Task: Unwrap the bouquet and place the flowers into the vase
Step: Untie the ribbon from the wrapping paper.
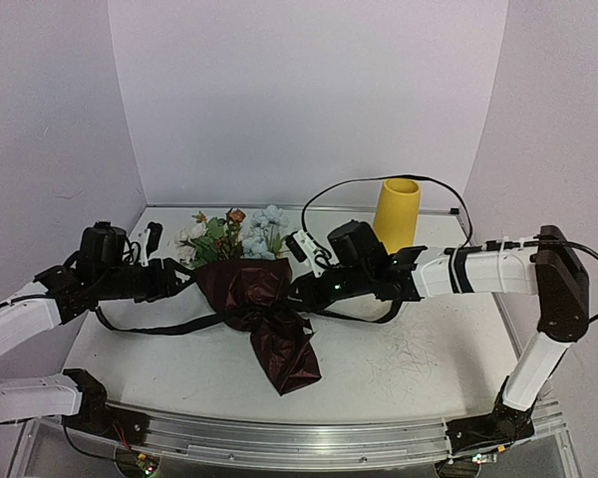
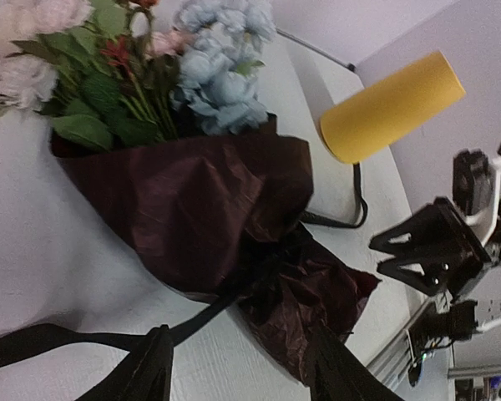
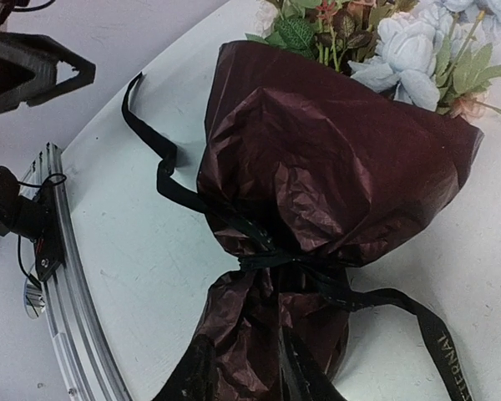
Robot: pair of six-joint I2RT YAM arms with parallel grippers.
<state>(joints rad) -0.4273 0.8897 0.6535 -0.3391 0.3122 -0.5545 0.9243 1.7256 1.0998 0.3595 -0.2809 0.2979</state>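
The left fingers [image 2: 154, 368] stand well apart and released, nothing pinched between them; the black ribbon [image 3: 163, 167] passes just by the tip of one and trails off toward the left edge of the tabletop [image 1: 409, 349]. The right fingers [image 3: 194, 376] are drawn closer together but still open, beside the wrapped paper near the knot. The bouquet [image 1: 249, 289] lies flat at the middle of the tabletop, wrapped and tied, with the flowers [image 1: 229, 234] pointing to the far edge and the tail to the near edge. The vase [image 1: 397, 214] stands upright near the far right corner, apart from the bouquet. White letters on the ribbon's right end read "TERNAL"; anything before them is hidden. The tabletop is white and scuffed on its right side, with a metal rail [image 1: 279, 438] along the near edge, plain pale walls [image 1: 309, 90] around it, and a black cable [image 1: 349, 184] arching beside the vase.
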